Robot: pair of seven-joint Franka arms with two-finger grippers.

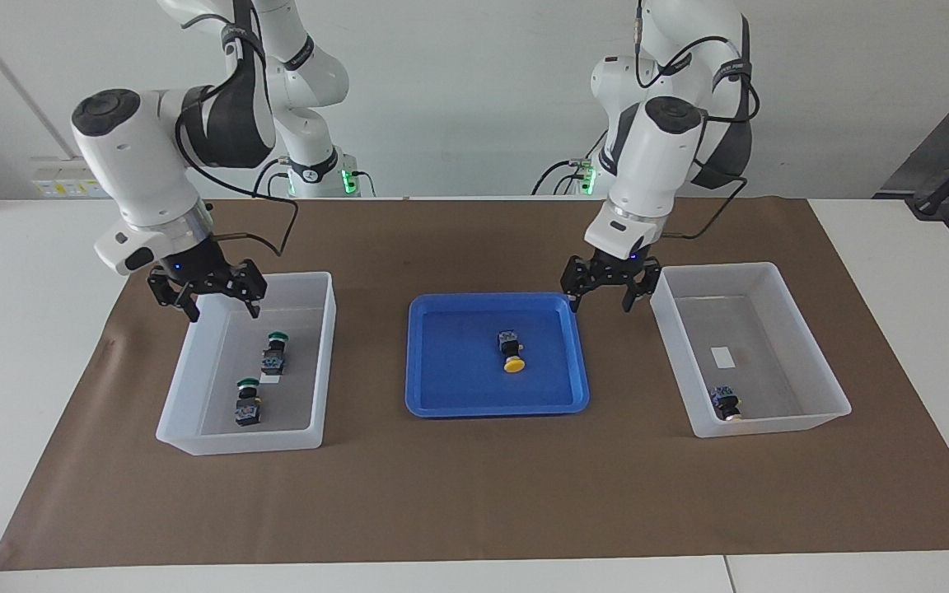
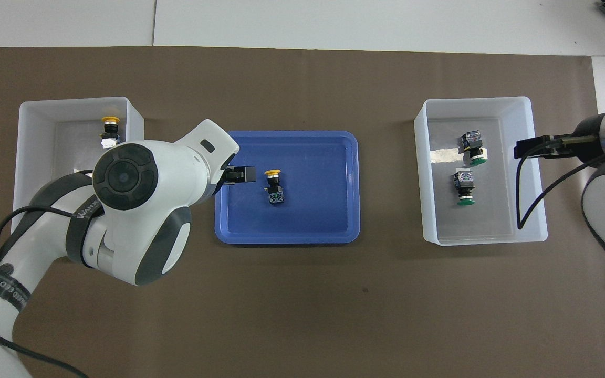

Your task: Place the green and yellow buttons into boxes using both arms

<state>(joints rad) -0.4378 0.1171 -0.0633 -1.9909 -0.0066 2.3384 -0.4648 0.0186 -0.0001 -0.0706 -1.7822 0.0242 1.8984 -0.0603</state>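
While both the left gripper (image 1: 611, 294) and right gripper (image 1: 207, 296) hung open and empty, the last yellow button (image 1: 511, 350) looked light, rigid, best pinched across its blocky body.

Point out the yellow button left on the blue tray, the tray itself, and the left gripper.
yellow button (image 1: 512, 363), facing view, on its yellow cap.
blue tray (image 1: 450, 408), facing view, on its rim farthest from the robots.
left gripper (image 1: 601, 303), facing view, between its open fingertips.

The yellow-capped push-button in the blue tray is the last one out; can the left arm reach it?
Probably yes: the open left gripper hangs over the tray's edge, nothing covering the button.
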